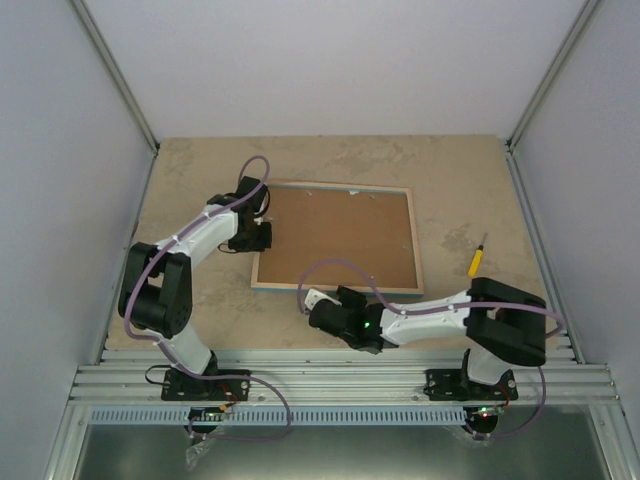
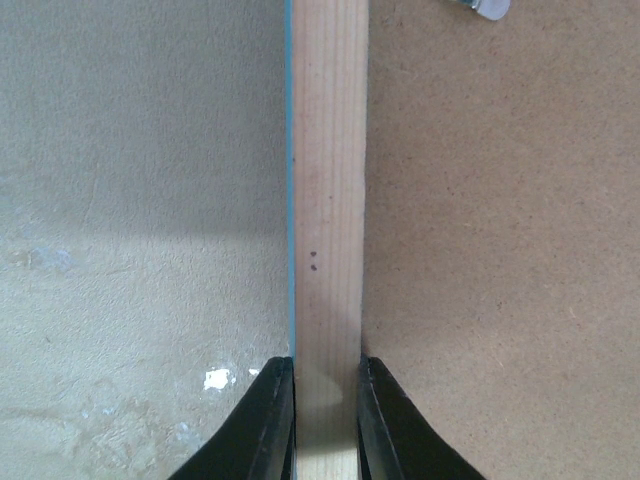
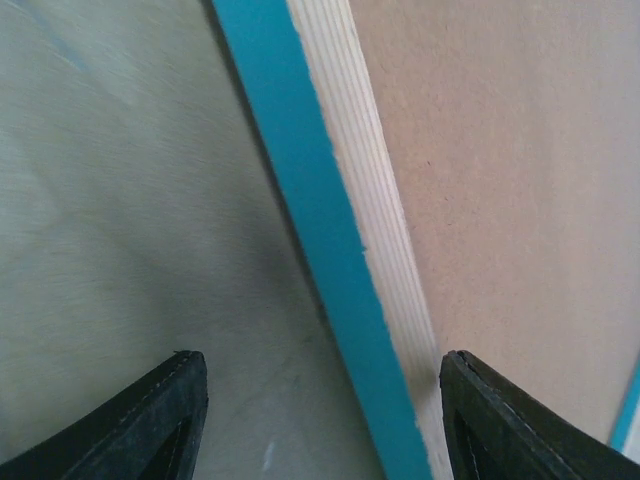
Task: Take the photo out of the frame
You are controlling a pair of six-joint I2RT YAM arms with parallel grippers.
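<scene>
The large rectangular picture frame point(image 1: 340, 235) with its thin turquoise-blue border, light wood rim and brown fibreboard back lies face down near the middle of the mottled beige table point(image 1: 200, 170), back panel uppermost. With the frame lying this way, the photo cannot be seen in any view. The left gripper point(image 1: 262, 235) is at the frame's left side, and the left wrist view shows its black fingers point(image 2: 270, 420) nearly closed, pinching the wood rim point(image 2: 328, 200) from both sides. The right gripper point(image 1: 310, 300) is at about the middle of the frame's near edge. Its jaws stand wide apart and hold nothing, one finger point(image 3: 150, 420) over bare table and the other over the fibreboard, with the turquoise edge point(image 3: 310, 230) running between them. A small yellow-handled tool point(image 1: 478, 257) lies on the table well to the right of the frame.
</scene>
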